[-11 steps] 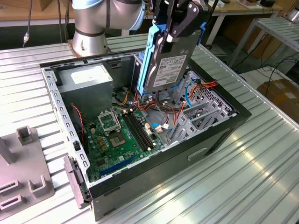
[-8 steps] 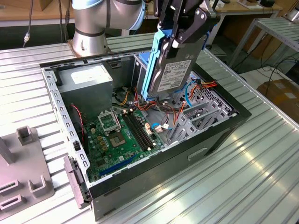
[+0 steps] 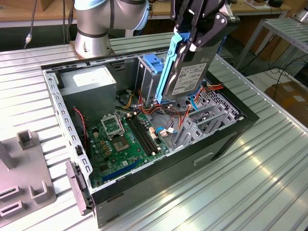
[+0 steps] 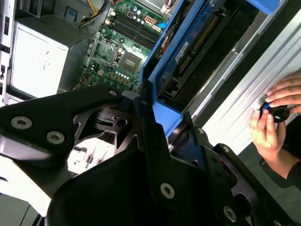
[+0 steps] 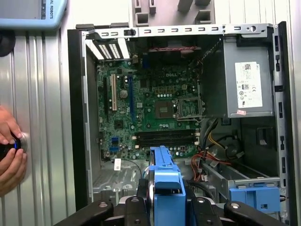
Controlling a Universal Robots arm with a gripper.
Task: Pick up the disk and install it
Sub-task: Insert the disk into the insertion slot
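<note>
Claw [image 3: 188,42] fingers clamped over the upper end of the disk [image 3: 190,72] cover that end in the exterior view. There the picture's top edge cuts off the claw's body and the arm [image 3: 96,24] above its grey joint. The hanging disk screens part of the drive bay [image 3: 146,79] behind it inside the computer case [image 3: 226,139]. A grey fixture [image 3: 29,178] on the tabletop [image 3: 250,192] runs off the exterior view's left edge. In the second wrist view, a person's hands [image 4: 270,127] are cropped at the frame edge, and the dark object [image 4: 281,114] they hold is too small to identify.
</note>
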